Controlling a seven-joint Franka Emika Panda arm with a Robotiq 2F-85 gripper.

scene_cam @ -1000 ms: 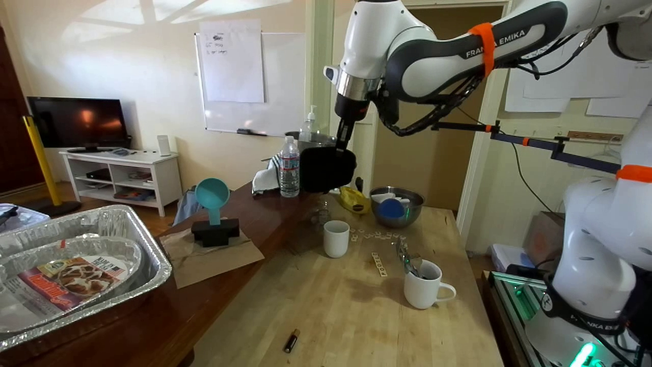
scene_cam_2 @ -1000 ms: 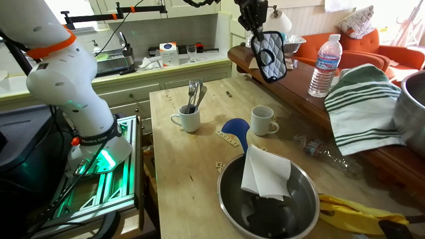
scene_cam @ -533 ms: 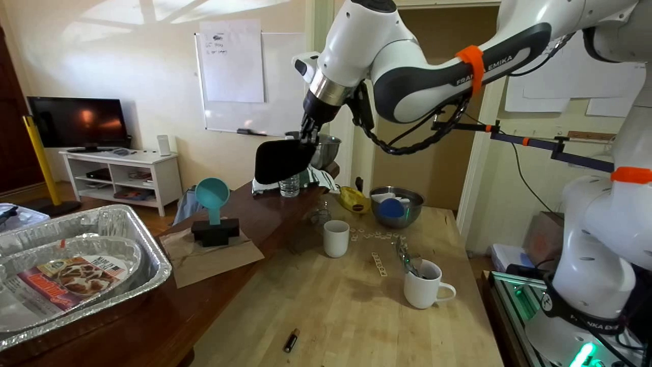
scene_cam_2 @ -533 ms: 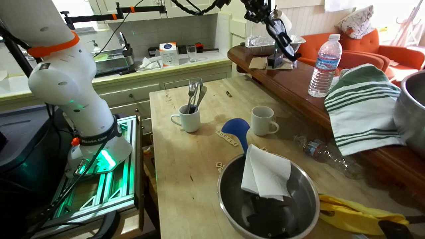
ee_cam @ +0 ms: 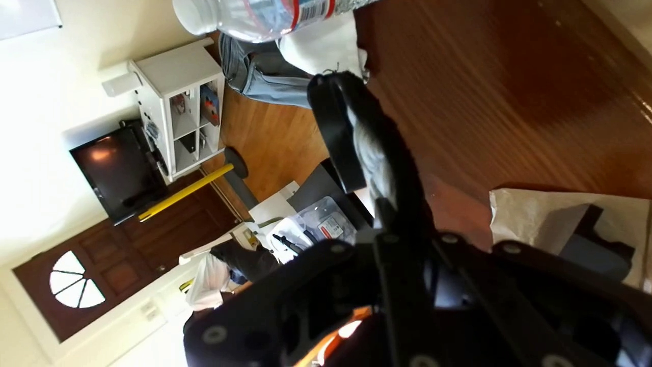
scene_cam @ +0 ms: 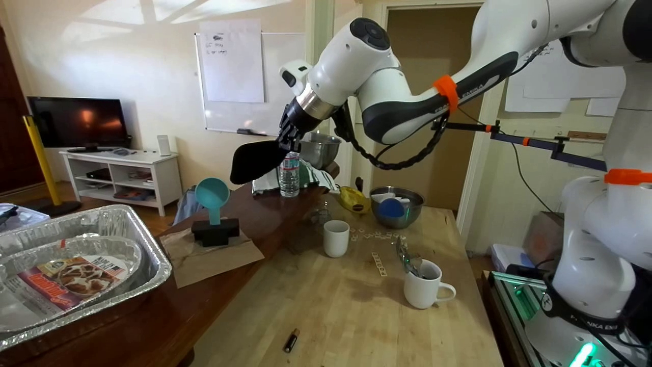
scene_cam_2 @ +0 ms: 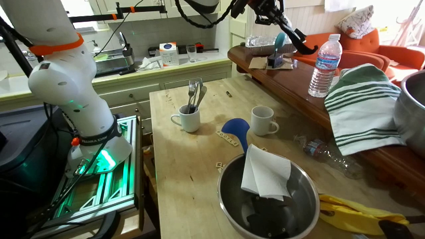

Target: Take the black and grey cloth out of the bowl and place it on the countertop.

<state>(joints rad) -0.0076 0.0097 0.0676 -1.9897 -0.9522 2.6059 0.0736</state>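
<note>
The black and grey cloth (scene_cam: 256,162) is a padded square, held in the air out of the bowl. Its dark side faces the camera in an exterior view; it shows nearly edge-on and curved in an exterior view (scene_cam_2: 304,47). In the wrist view the cloth (ee_cam: 389,153) sticks out from the jaws, grey on one side. My gripper (scene_cam: 288,146) is shut on one end of it, above the dark wooden ledge (scene_cam: 262,206). The metal bowl (scene_cam_2: 300,189) stands on the light wood countertop (scene_cam_2: 186,159), holding a white paper towel (scene_cam_2: 265,171) and a blue ladle (scene_cam_2: 237,129).
A water bottle (scene_cam_2: 327,66), a striped towel (scene_cam_2: 362,106) and a teal scoop on a stand (scene_cam: 212,196) are on the ledge. Foil pans (scene_cam: 147,250) are there too. Two white mugs (scene_cam: 336,239) (scene_cam: 420,293), letter tiles (scene_cam_2: 227,138) and a battery (scene_cam: 291,340) lie on the countertop.
My gripper has carried the cloth away from the bowl's side, over the ledge toward the teal scoop. The wrist has tilted, so the cloth turned from hanging flat to sticking outward.
</note>
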